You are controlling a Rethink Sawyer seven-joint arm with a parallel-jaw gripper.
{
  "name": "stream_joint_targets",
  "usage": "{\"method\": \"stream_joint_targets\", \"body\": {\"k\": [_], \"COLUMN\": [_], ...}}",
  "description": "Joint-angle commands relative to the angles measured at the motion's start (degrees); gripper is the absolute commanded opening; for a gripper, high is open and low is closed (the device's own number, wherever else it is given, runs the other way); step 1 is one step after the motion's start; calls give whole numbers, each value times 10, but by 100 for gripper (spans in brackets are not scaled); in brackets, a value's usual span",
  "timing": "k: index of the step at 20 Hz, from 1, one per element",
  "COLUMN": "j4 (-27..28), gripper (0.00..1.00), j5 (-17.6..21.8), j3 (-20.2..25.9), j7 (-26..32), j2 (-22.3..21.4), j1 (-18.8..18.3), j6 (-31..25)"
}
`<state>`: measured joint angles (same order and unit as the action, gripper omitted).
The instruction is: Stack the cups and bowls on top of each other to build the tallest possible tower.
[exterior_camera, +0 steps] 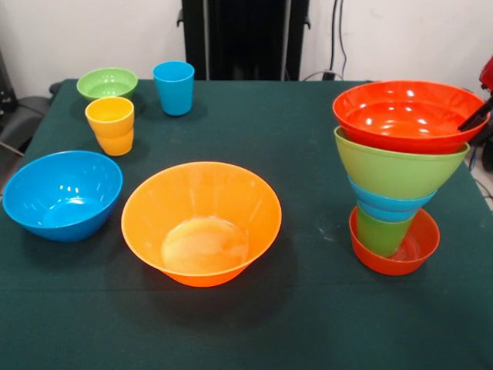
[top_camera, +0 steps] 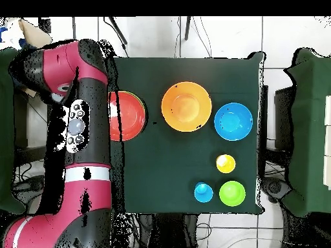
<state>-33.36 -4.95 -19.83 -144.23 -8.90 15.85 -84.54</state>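
Here, tower (exterior_camera: 397, 185) on table's edge, gripper (exterior_camera: 476, 117) touching its top rim, grip state unclear

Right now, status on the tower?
Gripper at top red bowl's rim, grip unclear. Tower standing, five pieces. Large orange bowl unstacked.

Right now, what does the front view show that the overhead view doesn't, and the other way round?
Only the front view shows the tower layer by layer: small red-orange bowl lowest, green cup, blue bowl, green bowl, red bowl on top. Only the overhead view shows much of the arm beside the tower. Both show the loose orange bowl, blue bowl, yellow cup, blue cup and small green bowl.
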Motion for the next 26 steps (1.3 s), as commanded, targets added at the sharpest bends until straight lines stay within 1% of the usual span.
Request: {"method": "stream_joint_targets", "body": {"k": [1, 14, 18, 23, 24, 26], "j4": [-16, -42, -40, -29, -29, -38], "gripper": [0, 0, 0, 0, 100, 100], "j5": [36, 47, 41, 42, 45, 48], "j3": [26, 26, 35, 29, 26, 21], "j7": [16, 30, 33, 33, 31, 14], "j2": [19, 8, 11, 19, 19, 15], "j1": [1, -4, -7, -8, -7, -3], "j6": [27, 68, 93, 94, 99, 123]}}
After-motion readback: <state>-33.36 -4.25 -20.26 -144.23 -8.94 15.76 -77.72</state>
